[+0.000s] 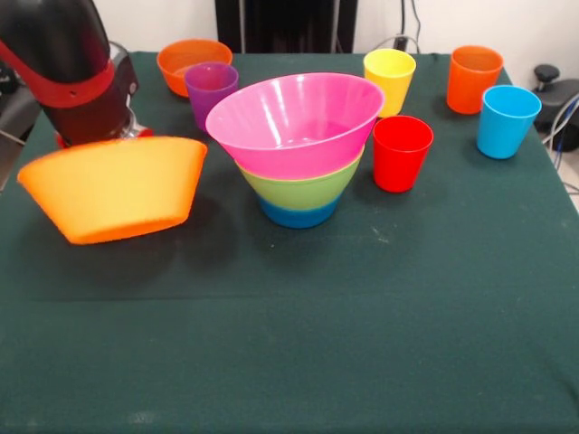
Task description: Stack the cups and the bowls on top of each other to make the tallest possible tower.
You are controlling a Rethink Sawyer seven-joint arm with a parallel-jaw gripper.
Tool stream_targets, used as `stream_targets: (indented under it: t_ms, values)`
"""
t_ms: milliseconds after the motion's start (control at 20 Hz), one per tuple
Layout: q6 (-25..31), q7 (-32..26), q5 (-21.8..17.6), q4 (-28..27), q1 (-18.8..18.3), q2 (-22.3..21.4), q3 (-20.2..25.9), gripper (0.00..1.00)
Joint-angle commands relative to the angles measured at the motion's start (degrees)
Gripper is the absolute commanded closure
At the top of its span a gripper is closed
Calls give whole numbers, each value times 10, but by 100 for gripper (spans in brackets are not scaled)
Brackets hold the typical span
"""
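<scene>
Tower (298, 154) mid-table: blue bowl (298, 215) at base, green bowl (303, 188) in it, pink bowl (294, 122) on top, tilted. Left of tower, big orange bowl (113, 185) tilted, lifted under the red and black arm (68, 72). Gripper closed, holding that bowl. Behind tower: purple cup (210, 90), small orange bowl (185, 59), yellow cup (390, 77). Just right of tower: red cup (402, 152). Farther right: orange cup (473, 79), light blue cup (507, 120). All on green tablecloth (289, 344).

The table (298, 344) is seen from its front edge, slightly from above and fairly near; beyond the pink bowl (294, 122) the far edge is reached. Only this view is given.
</scene>
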Motion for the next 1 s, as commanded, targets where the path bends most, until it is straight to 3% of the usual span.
stream_targets:
  t_ms: [50, 350, 1000]
  values:
    - [65, -86, -4, 28, 19, -66, 42, 0]
    - [87, -81, 0, 33, 21, -80, 43, 0]
    - [66, -79, -12, 21, 20, -61, 45, 0]
